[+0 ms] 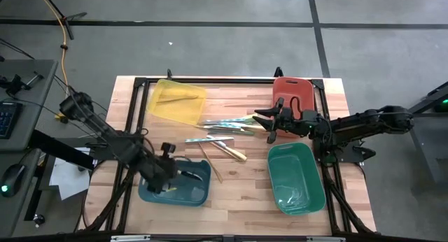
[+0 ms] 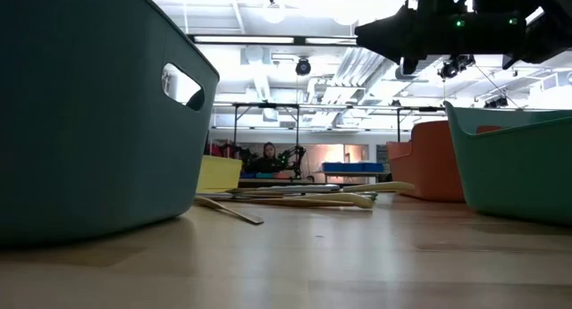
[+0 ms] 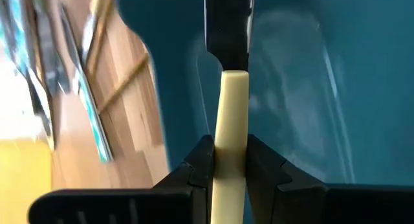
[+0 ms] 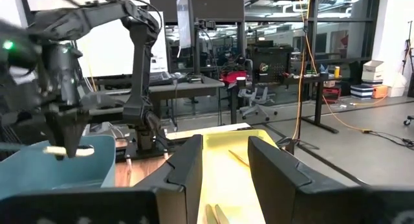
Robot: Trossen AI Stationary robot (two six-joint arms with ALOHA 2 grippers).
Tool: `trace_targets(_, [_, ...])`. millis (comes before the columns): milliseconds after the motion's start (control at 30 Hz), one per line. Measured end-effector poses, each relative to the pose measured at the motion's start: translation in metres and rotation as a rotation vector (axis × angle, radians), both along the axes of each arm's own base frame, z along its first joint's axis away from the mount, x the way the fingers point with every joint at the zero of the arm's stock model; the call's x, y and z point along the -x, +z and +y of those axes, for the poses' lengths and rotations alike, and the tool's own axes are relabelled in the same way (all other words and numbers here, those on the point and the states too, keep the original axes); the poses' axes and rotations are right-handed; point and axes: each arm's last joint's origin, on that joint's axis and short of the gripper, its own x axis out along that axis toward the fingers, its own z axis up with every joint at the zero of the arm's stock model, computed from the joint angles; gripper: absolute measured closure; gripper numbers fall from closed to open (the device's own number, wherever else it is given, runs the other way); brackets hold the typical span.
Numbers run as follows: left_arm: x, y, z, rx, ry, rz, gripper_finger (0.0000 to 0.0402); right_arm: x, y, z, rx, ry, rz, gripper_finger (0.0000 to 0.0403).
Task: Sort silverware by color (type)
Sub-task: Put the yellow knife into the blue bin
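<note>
Cream-yellow utensil (image 3: 230,130) is pinched between the left claw's (image 3: 229,164) fingers, w/ its handle end poking past them; claw is held over/inside the blue bin (image 1: 196,189) at the desk's (image 1: 238,193) near-left. The dark part seen beyond the utensil's handle is its own blade. Right claw (image 1: 260,120) is parked over the pile's right end, beside the red bin (image 1: 290,88), fingers partly apart, nothing held.

Progress, judged: early-to-mid. A couple of gold-tan pieces (image 1: 176,97) are already seen in the yellow bin (image 1: 159,108); green bin (image 1: 295,178) seems to hold a pale or clear item, hard to tell. Red bin's contents are masked by the right arm. Most silverware (image 1: 225,127) is left unsorted mid-desk btwn the bins: silver-grey and teal-tinted pieces laid roughly side by side, plus a cream one (image 1: 231,152) and a thin tan stick (image 1: 210,162) nearer the blue bin. Approx. eight pieces are left to be sorted, so the bulk of the job remains.
</note>
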Motion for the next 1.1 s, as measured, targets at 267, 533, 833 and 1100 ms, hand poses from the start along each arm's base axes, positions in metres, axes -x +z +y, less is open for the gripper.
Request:
trace_targets(267, [-0.01, -0.026, -0.007, 0.013, 0.026, 0.188, 0.0362, 0.0, 0.001, 0.0, -0.013, 0.002, -0.012, 0.0295])
trace_targets(533, [-0.02, -0.046, -0.005, -0.039, 0.005, 0.305, 0.0362, 0.0, 0.001, 0.0, -0.006, 0.001, -0.01, 0.0295])
trace_targets(833, [-0.031, -0.071, -0.001, -0.069, -0.059, 0.467, 0.0362, 0.0, 0.001, 0.0, -0.006, 0.001, -0.009, 0.0295])
trace_targets(1100, [-0.035, -0.086, -0.003, -0.093, -0.071, 0.528, 0.0349, 0.0, 0.001, 0.0, -0.006, 0.001, -0.009, 0.0295])
